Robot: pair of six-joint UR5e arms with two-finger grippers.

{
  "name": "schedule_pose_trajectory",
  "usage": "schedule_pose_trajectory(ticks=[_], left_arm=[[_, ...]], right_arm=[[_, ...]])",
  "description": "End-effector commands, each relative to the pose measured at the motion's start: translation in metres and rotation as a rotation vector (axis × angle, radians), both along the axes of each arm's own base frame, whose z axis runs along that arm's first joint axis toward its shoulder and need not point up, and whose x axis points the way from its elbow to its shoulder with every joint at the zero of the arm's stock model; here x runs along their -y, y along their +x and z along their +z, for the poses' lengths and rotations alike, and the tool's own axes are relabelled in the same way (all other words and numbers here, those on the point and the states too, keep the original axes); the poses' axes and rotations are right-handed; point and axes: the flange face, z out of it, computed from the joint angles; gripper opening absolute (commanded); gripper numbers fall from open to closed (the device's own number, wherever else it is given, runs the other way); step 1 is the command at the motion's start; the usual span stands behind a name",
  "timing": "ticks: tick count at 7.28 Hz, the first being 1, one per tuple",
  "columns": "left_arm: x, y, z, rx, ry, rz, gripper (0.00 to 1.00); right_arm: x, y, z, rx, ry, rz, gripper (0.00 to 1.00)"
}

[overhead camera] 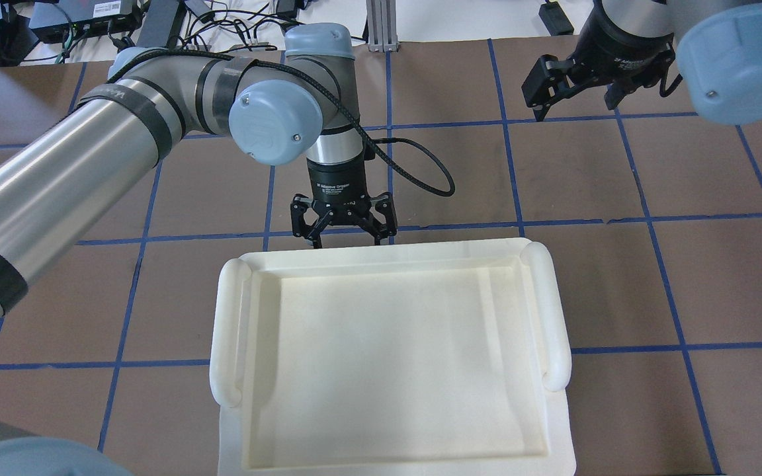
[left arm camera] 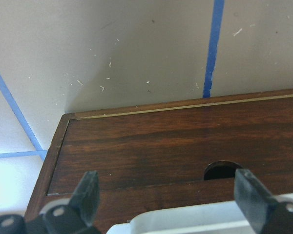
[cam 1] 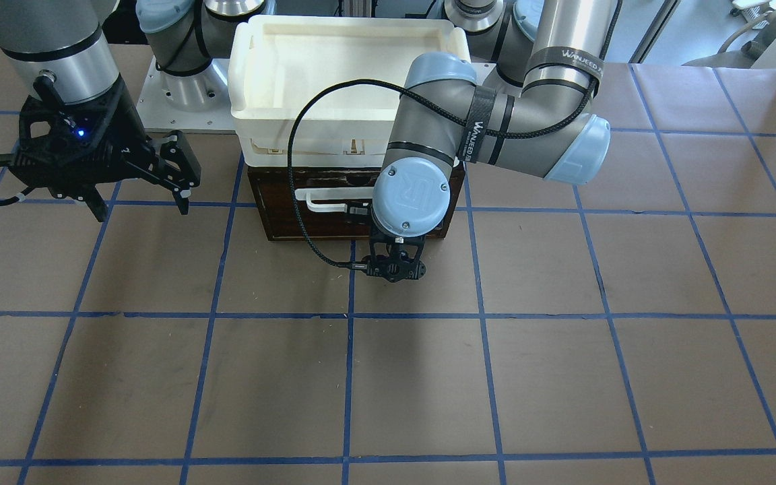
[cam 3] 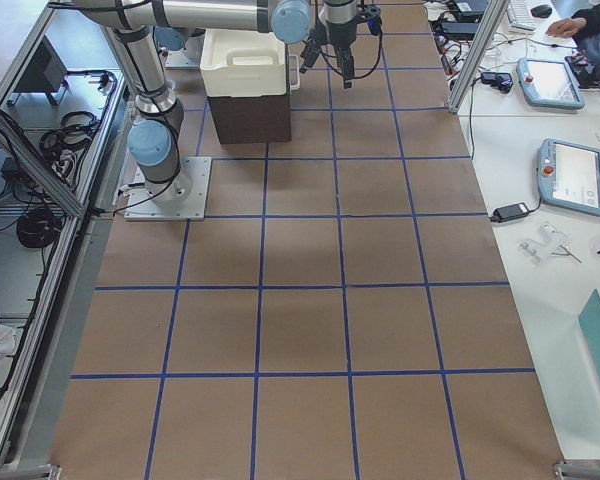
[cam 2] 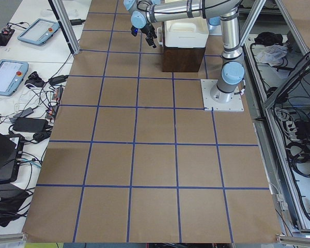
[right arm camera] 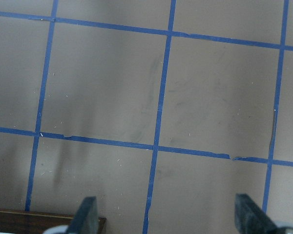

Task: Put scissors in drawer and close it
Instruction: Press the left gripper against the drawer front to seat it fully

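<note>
Left wrist-mounted view: the left claw [left arm camera: 167, 192] is released, its fingers [left arm camera: 88, 195] spread wide in front of the white bar handle [left arm camera: 185, 219] on the front of the drawer [left arm camera: 151, 146]. Neither finger visibly presses the bar. A round hole [left arm camera: 222, 170] shows in the dark wood just beside the handle.

Seen from the exterior front-facing camera, the drawer [cam 1: 307, 225] sits at the middle of the worktop's [cam 1: 563, 377] robot-side edge, between the two arm bases. A white tray [cam 1: 253, 101] sits on top of it, and the handle [cam 1: 324, 202] faces the operators' side. The left arm bends low in front of the drawer, and its wrist hides the claw from this camera. Whether the drawer is pushed fully home cannot be told.

The right claw [cam 1: 140, 202] is also released, with its fingers parted and nothing between them. It hangs over bare worktop crossed by blue tape lines [cam 1: 482, 314], toward the robot's right-hand end and a short way from the drawer. From overhead, the left claw [overhead camera: 348, 239] points at the tray's far rim [overhead camera: 381, 254], and the right claw [overhead camera: 573, 106] is near the worktop's far edge.
</note>
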Motion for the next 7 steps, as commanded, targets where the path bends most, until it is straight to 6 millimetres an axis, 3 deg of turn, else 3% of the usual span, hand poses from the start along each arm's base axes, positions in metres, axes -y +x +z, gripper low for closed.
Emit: schedule_pose_trajectory(ticks=[1,5,7], left_arm=[[-0.002,0.0,0.0,-0.003,0.013,0.006,1.0],[0.003,0.005,0.004,-0.006,-0.004,-0.001,1.0],[0.019,0.008,0.015,-0.026,-0.066,-0.001,1.0]], right_arm=[[0.0,0.0,0.0,0.0,0.0,-0.002,1.0],[0.0,0.001,0.0,0.0,0.0,0.001,1.0],[0.0,0.0,0.0,0.0,0.0,0.002,1.0]])
